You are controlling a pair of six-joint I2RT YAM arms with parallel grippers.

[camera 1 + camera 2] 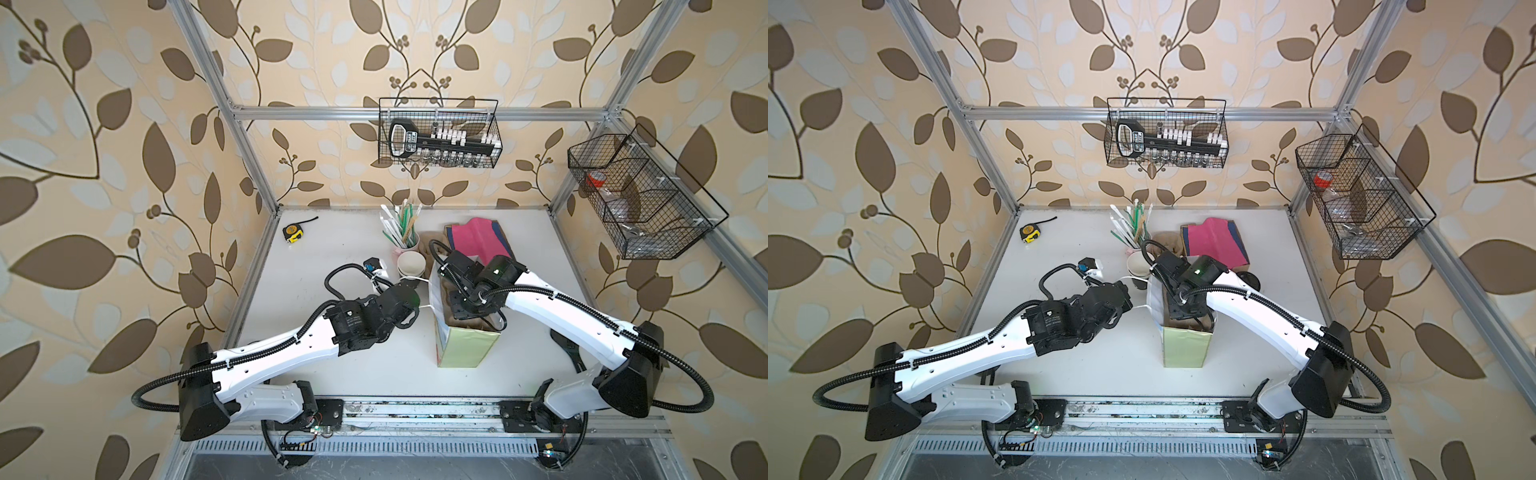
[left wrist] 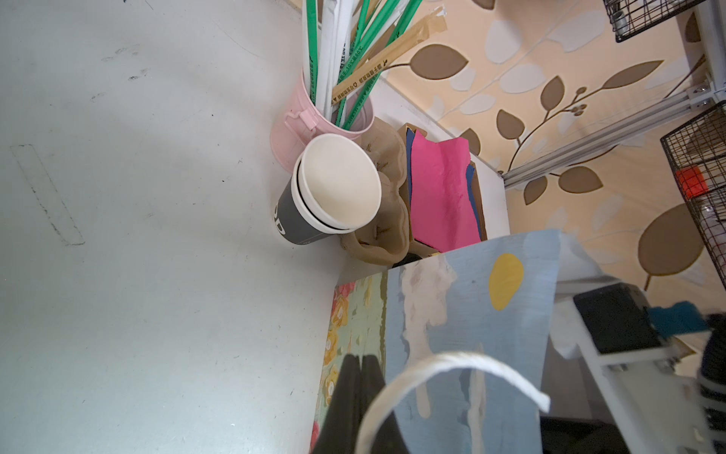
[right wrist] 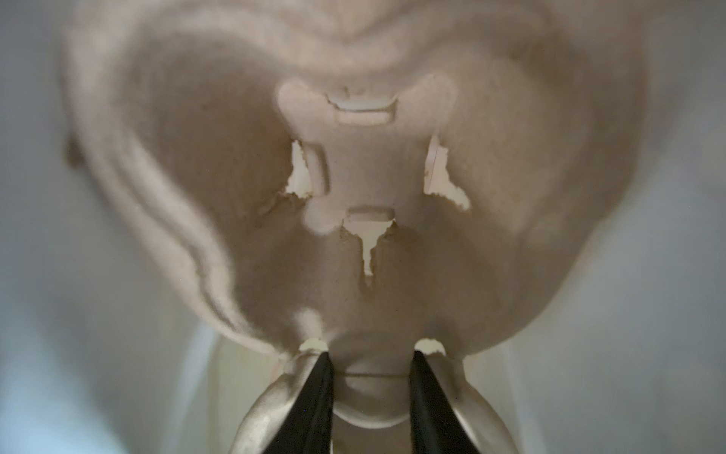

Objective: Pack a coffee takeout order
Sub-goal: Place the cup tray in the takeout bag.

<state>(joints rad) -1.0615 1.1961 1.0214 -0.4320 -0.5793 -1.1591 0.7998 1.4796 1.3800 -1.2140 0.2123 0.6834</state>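
Paper gift bag [image 1: 465,349] stands on the white table [image 1: 332,374], its mouth apparently kept open and steady by the left gripper [image 2: 359,363], pinched fully shut on the white cord handle [image 2: 451,363]. Inside the bag, the brown pulp carrier [image 3: 353,177] is held by the right gripper [image 3: 370,355], jaws partly open and clamped on its centre rib. The pink napkin [image 1: 482,241] lies behind the bag, not yet packed.

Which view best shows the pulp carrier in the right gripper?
The right wrist view: the carrier fills the frame, its central rib pinched between the right gripper's fingers. Both top views show only a brown patch in the bag's mouth beneath the arm. In the left wrist view the bag's wall hides it.
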